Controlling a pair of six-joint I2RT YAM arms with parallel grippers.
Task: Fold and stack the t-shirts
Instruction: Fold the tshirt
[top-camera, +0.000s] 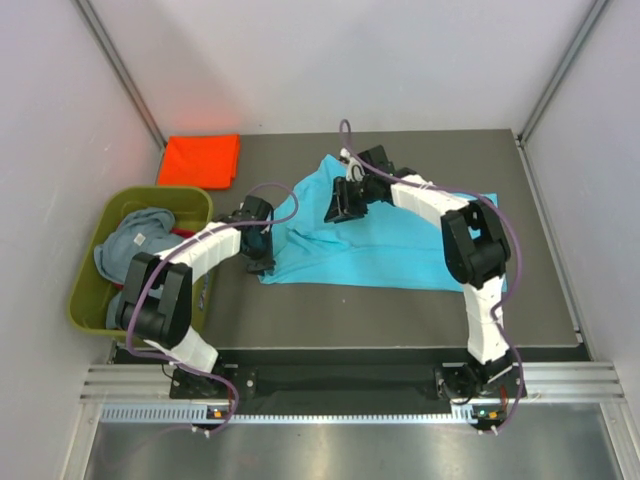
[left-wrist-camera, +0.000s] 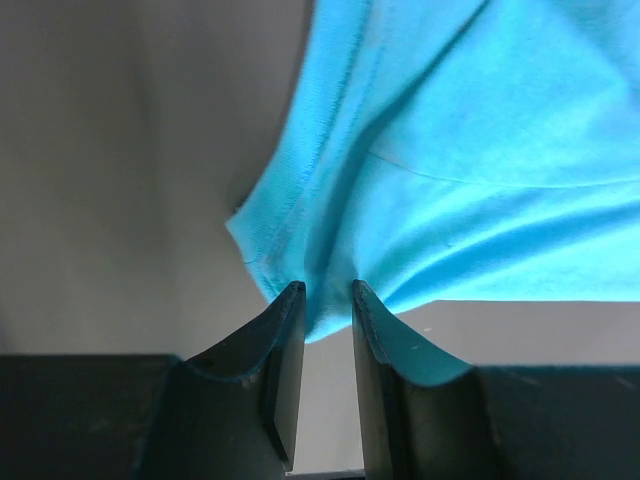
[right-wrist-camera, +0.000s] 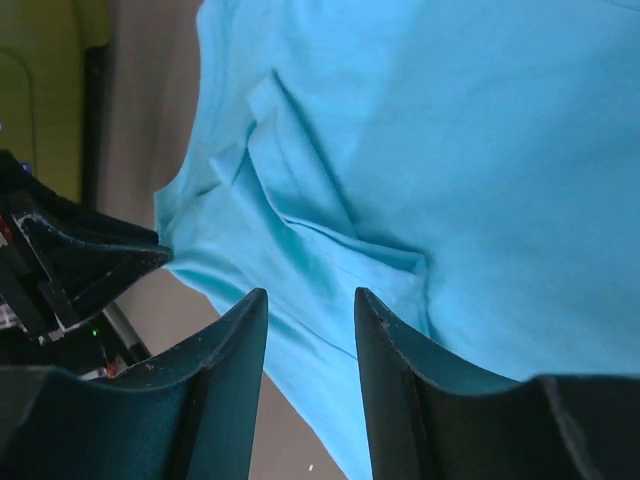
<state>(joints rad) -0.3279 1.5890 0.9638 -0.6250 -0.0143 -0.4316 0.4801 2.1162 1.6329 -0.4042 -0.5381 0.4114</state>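
Observation:
The turquoise t-shirt (top-camera: 385, 245) lies spread and wrinkled on the dark table. My left gripper (top-camera: 263, 260) is at its near-left corner and is part open around a pinch of the cloth; in the left wrist view the shirt (left-wrist-camera: 450, 150) bunches between the fingertips of the gripper (left-wrist-camera: 328, 290). My right gripper (top-camera: 342, 208) hovers open over the shirt's back-left part, with the cloth (right-wrist-camera: 450, 150) beyond its tips (right-wrist-camera: 311, 295). The orange-red shirt (top-camera: 200, 160) lies folded at the back left. The grey-blue shirt (top-camera: 135, 240) lies crumpled in the tub. The red shirt is mostly hidden.
The olive-green tub (top-camera: 190, 196) stands at the table's left edge, close to my left arm. White walls enclose the table on three sides. The left gripper's fingers (right-wrist-camera: 90, 260) show at the left of the right wrist view.

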